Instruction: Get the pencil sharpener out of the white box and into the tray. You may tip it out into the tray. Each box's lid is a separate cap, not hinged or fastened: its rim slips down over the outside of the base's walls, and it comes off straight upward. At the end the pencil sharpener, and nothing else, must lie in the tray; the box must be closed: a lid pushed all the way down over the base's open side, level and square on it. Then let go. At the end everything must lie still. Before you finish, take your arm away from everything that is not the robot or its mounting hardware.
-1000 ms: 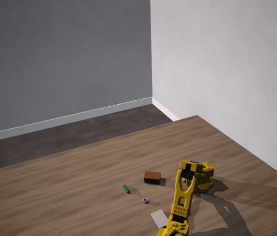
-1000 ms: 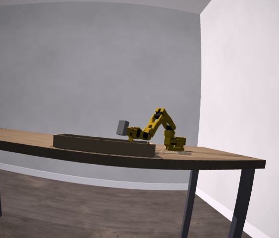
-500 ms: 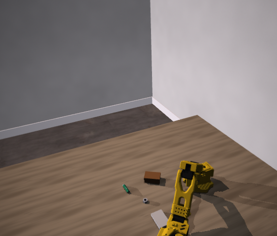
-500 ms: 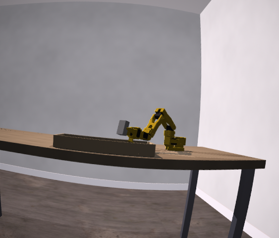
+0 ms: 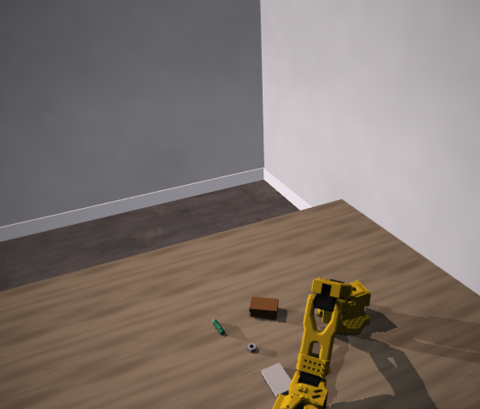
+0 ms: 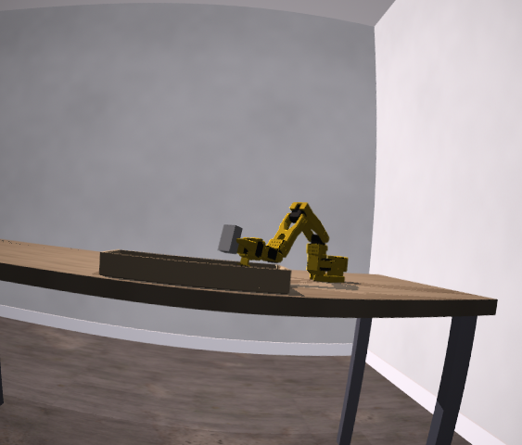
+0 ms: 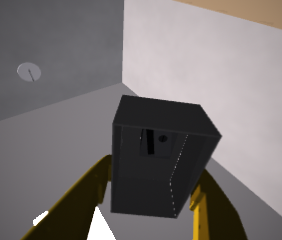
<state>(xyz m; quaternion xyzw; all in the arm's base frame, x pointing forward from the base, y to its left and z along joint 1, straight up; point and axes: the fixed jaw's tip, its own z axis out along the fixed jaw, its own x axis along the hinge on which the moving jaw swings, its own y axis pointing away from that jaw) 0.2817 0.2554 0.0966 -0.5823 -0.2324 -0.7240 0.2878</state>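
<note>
Grey box, lidless, is gripped in the part-open pincer; the sharpener sits inside, ahead of the fingertips. Tray just beside and below the pincer. Tipping out and lidding remain.

In the top view, a cylinder is lying left of a ring; a block is resting on the table, farther away; a flat lid is lying nearer.
</note>
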